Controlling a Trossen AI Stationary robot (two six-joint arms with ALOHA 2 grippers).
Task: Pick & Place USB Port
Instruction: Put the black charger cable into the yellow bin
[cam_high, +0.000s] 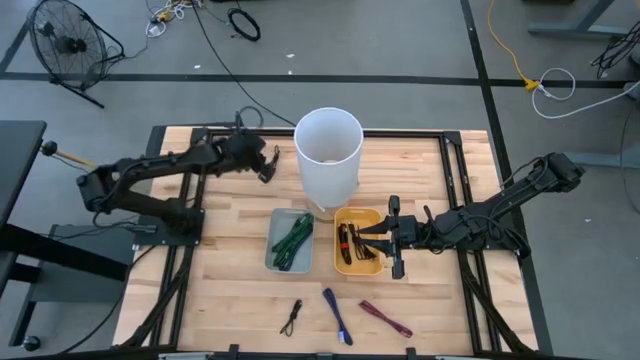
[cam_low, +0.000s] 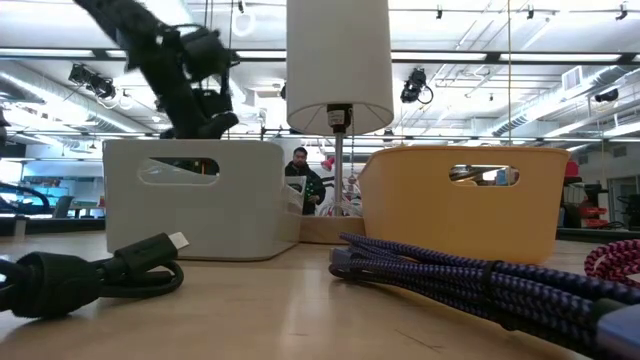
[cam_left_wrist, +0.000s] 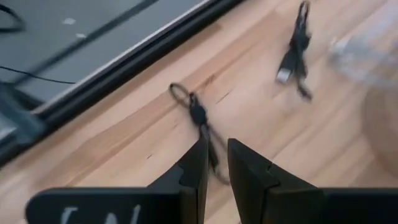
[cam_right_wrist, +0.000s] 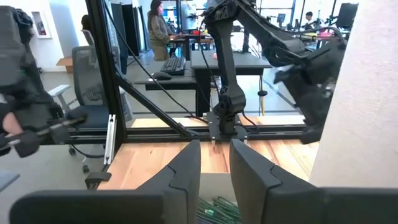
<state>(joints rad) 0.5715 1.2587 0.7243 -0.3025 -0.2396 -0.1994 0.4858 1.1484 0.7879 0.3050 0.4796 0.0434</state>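
Observation:
Three loose USB cables lie near the table's near edge: a black one (cam_high: 291, 316) (cam_low: 90, 275) (cam_left_wrist: 198, 115), a blue one (cam_high: 337, 315) (cam_low: 480, 280) and a maroon one (cam_high: 385, 318). A grey bin (cam_high: 273, 255) holds green cables (cam_high: 293, 240) (cam_right_wrist: 217, 211). A yellow bin (cam_high: 340, 264) (cam_low: 440, 215) holds dark cables (cam_high: 349, 245). My left gripper (cam_high: 268, 165) (cam_left_wrist: 216, 146) hovers high over the far left of the table, open by a narrow gap and empty. My right gripper (cam_high: 362, 240) (cam_right_wrist: 215, 149) lies level over the yellow bin, pointing toward the table's left. It is narrowly open, with nothing showing between its fingers.
A tall white cylinder (cam_high: 328, 150) (cam_low: 338, 50) stands on a stem just behind the two bins, between the arms. Black frame rails run along the table's edges. Bare wood lies on the near left and near right of the table. People sit at desks in the room beyond.

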